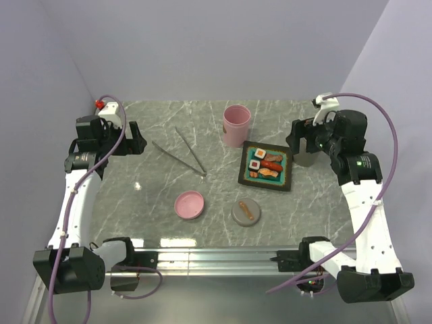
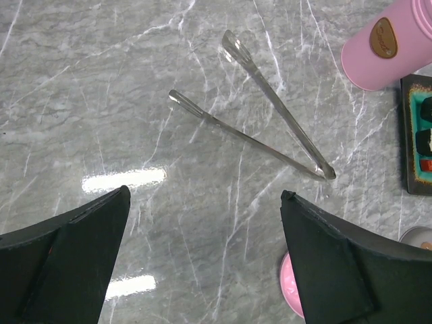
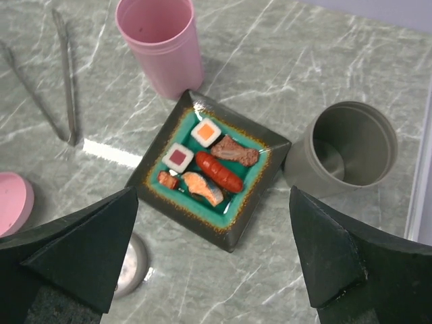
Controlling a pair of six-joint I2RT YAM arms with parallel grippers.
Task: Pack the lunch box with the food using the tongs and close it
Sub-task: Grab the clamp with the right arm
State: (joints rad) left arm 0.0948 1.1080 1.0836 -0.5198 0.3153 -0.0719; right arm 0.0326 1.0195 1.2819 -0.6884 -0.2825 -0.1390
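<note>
Marble tabletop [image 1: 135, 196], tongs [image 1: 179, 158] apex toward tray [image 1: 286, 170]

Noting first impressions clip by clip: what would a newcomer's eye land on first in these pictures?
The bright sushi pieces stand out first, on the black square tray with its teal inside, right of centre. Next come the silver tongs, lying in a narrow V to the tray's left. The pink cup stands upright just beyond the tray's far corner.
</note>
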